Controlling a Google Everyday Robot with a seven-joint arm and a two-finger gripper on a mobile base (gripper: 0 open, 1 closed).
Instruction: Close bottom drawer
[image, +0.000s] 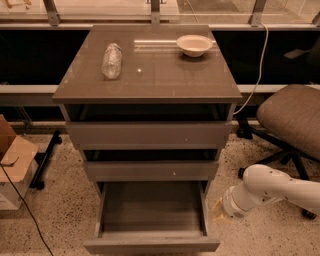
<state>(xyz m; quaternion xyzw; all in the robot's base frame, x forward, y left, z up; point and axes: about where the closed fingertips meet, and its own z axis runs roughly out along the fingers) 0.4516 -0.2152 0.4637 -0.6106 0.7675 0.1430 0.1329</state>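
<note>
The grey-brown cabinet (147, 75) has three drawers. The bottom drawer (151, 244) is pulled far out, and its shallow box (150, 207) looks empty. The middle drawer (150, 170) and the wider top drawer (149, 134) stand slightly out. My white arm (265, 190) reaches in from the lower right. My gripper (219, 209) is low, just to the right of the open bottom drawer's right side, near the floor. It holds nothing that I can see.
A clear plastic bottle (111, 60) lies on the cabinet top, with a white bowl (194, 45) at the back right. An office chair (295, 120) stands at the right. A cardboard box (12, 160) and a cable lie at the left. The floor (55, 215) is speckled.
</note>
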